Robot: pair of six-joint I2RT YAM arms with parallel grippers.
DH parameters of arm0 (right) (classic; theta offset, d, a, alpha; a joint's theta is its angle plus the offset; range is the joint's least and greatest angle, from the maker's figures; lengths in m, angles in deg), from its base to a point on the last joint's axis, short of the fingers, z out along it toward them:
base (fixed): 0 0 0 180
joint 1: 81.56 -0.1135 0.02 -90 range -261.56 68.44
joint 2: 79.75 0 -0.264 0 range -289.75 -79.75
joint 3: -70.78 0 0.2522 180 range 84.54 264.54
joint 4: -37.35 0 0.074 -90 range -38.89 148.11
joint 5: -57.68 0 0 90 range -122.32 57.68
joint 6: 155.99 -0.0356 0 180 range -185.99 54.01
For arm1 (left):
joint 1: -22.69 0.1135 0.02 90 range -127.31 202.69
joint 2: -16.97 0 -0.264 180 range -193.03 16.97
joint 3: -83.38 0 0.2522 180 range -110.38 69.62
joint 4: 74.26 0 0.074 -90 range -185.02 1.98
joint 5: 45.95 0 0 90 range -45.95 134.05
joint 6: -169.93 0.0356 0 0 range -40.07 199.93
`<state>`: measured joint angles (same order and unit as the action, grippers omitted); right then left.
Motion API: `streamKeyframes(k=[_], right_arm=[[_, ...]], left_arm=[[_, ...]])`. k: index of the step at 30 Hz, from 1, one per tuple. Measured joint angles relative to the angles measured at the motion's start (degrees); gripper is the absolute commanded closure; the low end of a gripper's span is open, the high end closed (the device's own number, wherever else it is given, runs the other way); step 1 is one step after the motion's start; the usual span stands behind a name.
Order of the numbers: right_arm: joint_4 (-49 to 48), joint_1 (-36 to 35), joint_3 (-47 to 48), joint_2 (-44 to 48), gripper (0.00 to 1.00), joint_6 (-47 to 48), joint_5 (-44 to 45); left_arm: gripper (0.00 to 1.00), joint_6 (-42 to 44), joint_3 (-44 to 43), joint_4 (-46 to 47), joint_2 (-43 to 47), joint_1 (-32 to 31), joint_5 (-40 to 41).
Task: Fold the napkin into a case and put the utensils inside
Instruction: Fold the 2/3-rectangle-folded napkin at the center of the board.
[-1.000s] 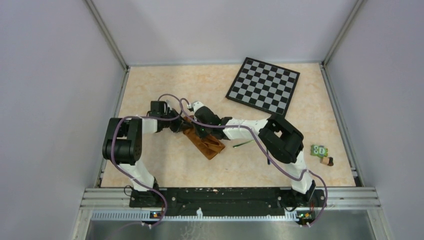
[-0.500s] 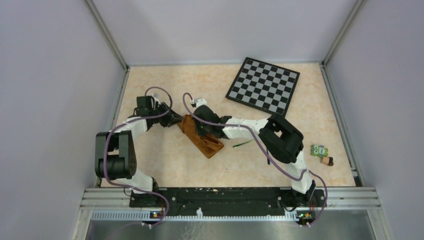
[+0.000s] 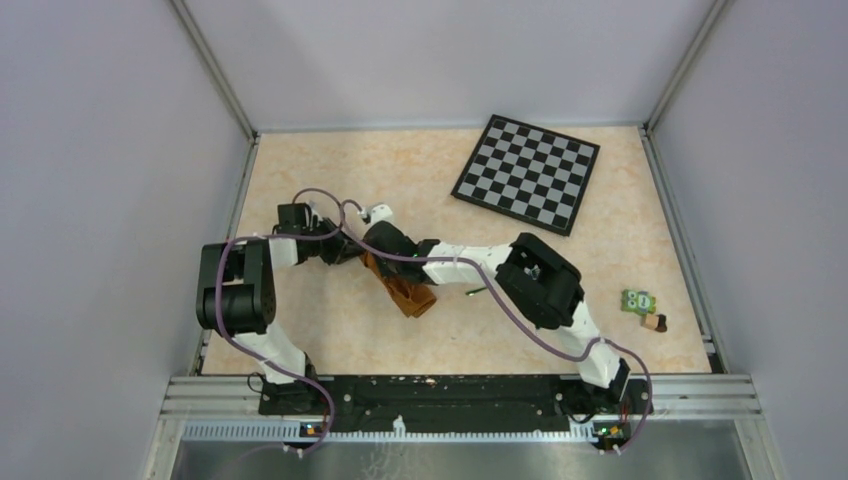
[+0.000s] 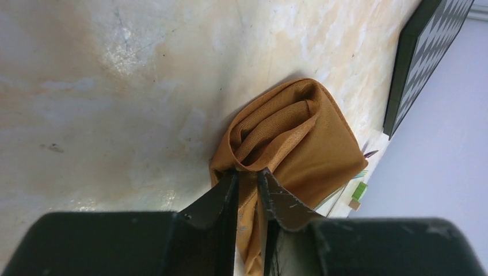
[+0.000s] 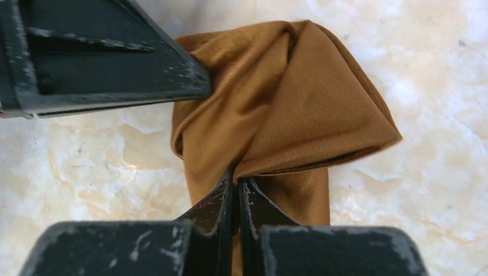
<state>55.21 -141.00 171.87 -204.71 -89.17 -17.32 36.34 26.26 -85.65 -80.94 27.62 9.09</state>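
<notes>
Pinching a fold of the rust-brown napkin (image 4: 293, 132), the left claw (image 4: 247, 172) stands with its two dark fingers nearly together, only the thickness of the cloth between their tips. The right claw (image 5: 236, 177) grips another fold of the same napkin, its fingers pressed so close that the tips almost touch, with cloth spreading out to either side of them. In the right wrist view one left finger lies across the upper left, its tip against the napkin's edge, so the two claws sit just beside each other.

The napkin is bunched into a thick, layered bundle, and its rolled folds show as loops at the end facing the left wrist camera. From above it lies on the marbled beige desk (image 3: 330, 170), left of the middle. The claws hold its far-left end, and the rest runs toward the near right under the right forearm.

A slim utensil (image 3: 483, 290) lies on the desk just right of the napkin, partly hidden by that forearm; fork or spoon, I cannot tell. The checkered board (image 3: 527, 172) sits skewed at the far right, well apart. A small green block (image 3: 638, 301) rests near the right edge
</notes>
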Motion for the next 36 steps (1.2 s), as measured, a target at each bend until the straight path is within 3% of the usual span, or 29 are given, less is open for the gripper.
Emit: streamKeyframes(k=[7, 14, 16, 24, 28, 36], right_arm=[[2.86, -4.83, 4.74, -3.34, 0.98, 6.78, 10.36], [3.61, -5.53, 5.42, -3.76, 0.67, 11.76, 11.17], [3.69, -5.25, 5.31, -3.37, 0.62, 12.76, 9.44], [2.58, -3.41, 0.70, 0.96, 0.59, 13.40, -1.11], [-1.18, -2.75, -3.28, 3.17, 0.51, 15.06, -5.40], [-8.50, -1.07, -11.96, 9.49, 0.47, 14.75, -14.82]], left_arm=[[0.78, 0.00, 0.83, 1.51, 0.00, 0.00, 0.02], [0.72, 0.70, 0.83, 0.55, 0.72, -0.07, 0.17], [0.67, 1.75, 0.81, -1.40, 2.16, -0.11, 0.63], [0.42, 5.05, 0.15, -9.01, 10.97, -0.15, 1.33], [0.39, 6.16, 0.07, -12.02, 13.77, 0.00, 1.36], [0.28, 6.73, 0.48, -14.14, 16.76, 0.92, 0.81]])
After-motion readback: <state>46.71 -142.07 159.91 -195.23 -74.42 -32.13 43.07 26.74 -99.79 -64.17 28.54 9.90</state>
